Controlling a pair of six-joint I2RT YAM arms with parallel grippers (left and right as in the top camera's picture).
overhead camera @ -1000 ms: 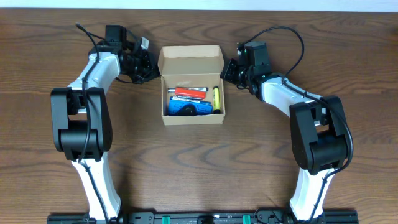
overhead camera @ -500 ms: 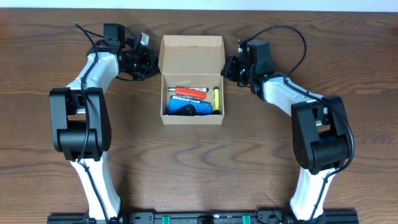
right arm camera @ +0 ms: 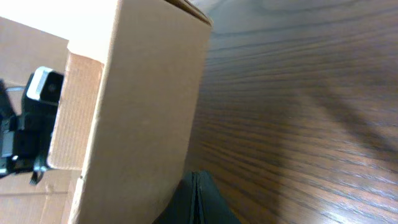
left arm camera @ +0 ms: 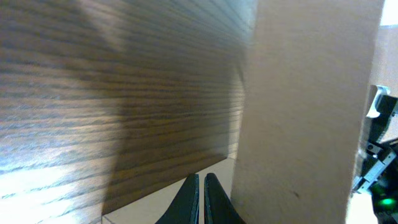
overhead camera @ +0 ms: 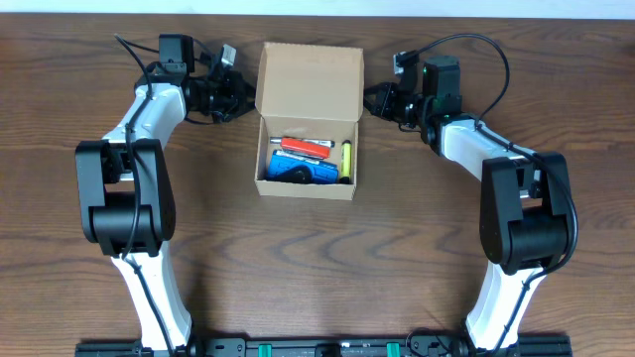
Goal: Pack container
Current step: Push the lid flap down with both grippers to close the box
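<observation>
Small tan cardboard box (overhead camera: 310, 84), lid flap up, on wood-grain counter (overhead camera: 397, 248). Left claw (left arm camera: 201, 181) and right claw (right arm camera: 195, 178) clenched, flanking the flap.

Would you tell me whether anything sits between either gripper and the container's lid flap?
Nothing visible does. The left gripper flanks the raised lid flap of the container on one side, the right gripper on the other, only table showing between.

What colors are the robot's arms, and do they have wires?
The left arm and right arm are white with chunky black joints. The left gripper and right gripper are black, with thin dark fingers. Black cables loop off both wrists.
</observation>
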